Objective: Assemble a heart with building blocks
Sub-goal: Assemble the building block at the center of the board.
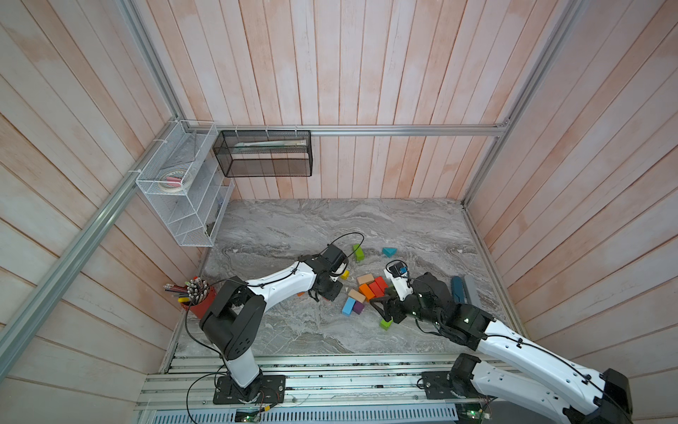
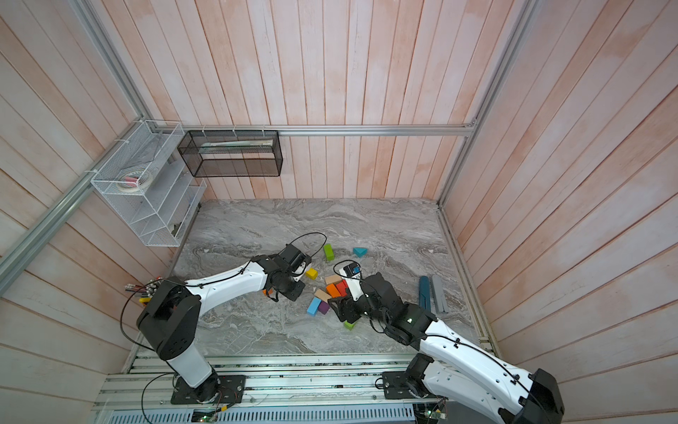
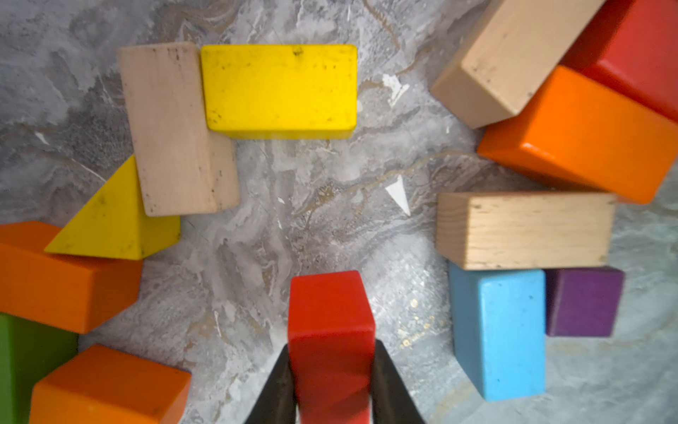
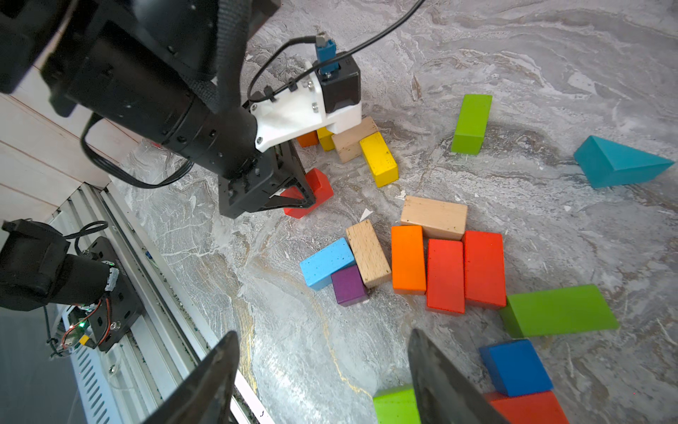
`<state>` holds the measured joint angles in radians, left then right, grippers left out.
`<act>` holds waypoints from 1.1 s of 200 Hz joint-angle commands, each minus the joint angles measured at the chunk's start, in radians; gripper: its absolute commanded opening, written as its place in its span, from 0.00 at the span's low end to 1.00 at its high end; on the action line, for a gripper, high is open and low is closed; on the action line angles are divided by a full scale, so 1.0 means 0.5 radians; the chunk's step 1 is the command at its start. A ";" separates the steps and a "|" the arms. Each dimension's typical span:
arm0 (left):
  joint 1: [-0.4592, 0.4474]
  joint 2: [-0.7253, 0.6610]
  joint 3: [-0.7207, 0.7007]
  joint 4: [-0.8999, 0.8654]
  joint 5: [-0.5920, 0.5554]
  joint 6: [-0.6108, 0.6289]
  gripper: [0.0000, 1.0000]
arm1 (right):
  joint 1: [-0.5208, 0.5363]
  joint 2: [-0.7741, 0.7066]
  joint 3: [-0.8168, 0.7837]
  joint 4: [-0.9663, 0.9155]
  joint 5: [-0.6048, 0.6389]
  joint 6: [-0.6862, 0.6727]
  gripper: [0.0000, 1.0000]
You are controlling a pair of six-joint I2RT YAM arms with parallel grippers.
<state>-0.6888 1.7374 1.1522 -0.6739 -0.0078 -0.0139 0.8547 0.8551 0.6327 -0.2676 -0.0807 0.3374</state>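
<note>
Left gripper (image 4: 299, 202) clamped on red block (image 3: 330, 330), low over marble table (image 1: 330, 220); block seems to touch surface, hard to tell. Right gripper (image 4: 323, 334) spread wide, holding nothing (green block (image 4: 394, 405) just beside one finger). Cluster of building blocks (image 4: 408, 258), orange, red, tan, blue, purple, lies packed between both grippers.

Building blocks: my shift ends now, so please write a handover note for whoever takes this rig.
Left gripper: shut on a red block.
Right gripper: open, empty.
Blocks: central cluster of tan, orange, red, blue and purple bricks; a smaller group by the left gripper; green bricks and a teal wedge lie loose.
Done: no heart recognisable yet.
Left: place the held block, then gather the loose ones.
</note>
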 commanded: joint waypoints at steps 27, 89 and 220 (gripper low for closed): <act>0.006 0.112 0.138 0.040 0.013 0.265 0.14 | 0.000 -0.132 -0.068 0.083 -0.209 -0.005 0.73; 0.011 0.337 0.387 -0.051 0.059 0.238 0.14 | 0.002 -0.152 -0.072 0.066 -0.181 0.004 0.74; 0.024 0.470 0.494 -0.109 -0.001 0.109 0.21 | 0.002 -0.155 -0.068 0.044 -0.141 0.012 0.74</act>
<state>-0.6865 1.9396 1.3746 -0.7189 0.0174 0.0662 0.8547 0.7799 0.6083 -0.2428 -0.1581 0.3374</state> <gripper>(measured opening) 0.298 0.742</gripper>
